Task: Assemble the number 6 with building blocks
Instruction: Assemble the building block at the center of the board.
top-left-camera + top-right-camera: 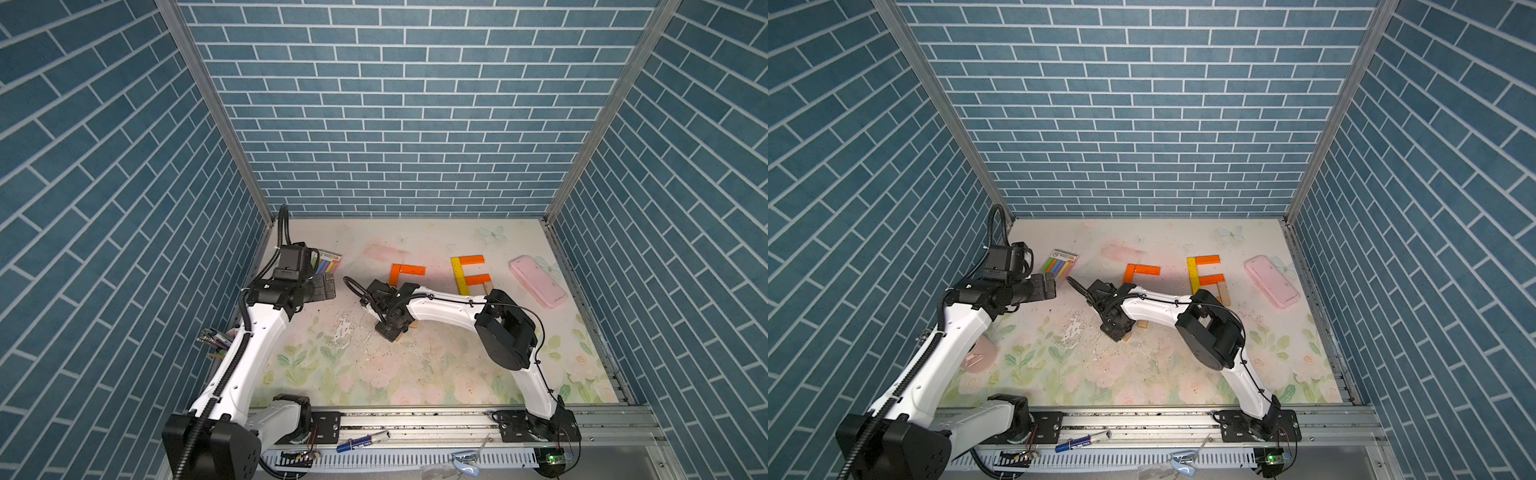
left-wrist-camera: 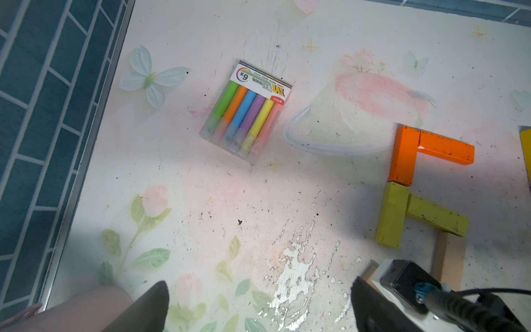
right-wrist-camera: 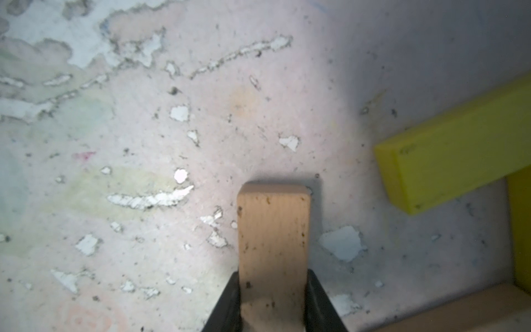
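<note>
Right claw (image 3: 273, 276) clamps tan block (image 3: 273, 224) — seemingly snug — left claw (image 1: 327, 287) spread wide.

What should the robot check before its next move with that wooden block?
1. Right hand gripping the tan block: ok, it pinches both sides.
2. Tan block touching the yellow block: not ok, a gap shows.
3. Tan block lifted off the table: cannot tell.
4. Left hand out of the way: ok, open, empty, apart from the blocks.
5. Orange blocks meeting at their corner: ok.
</note>
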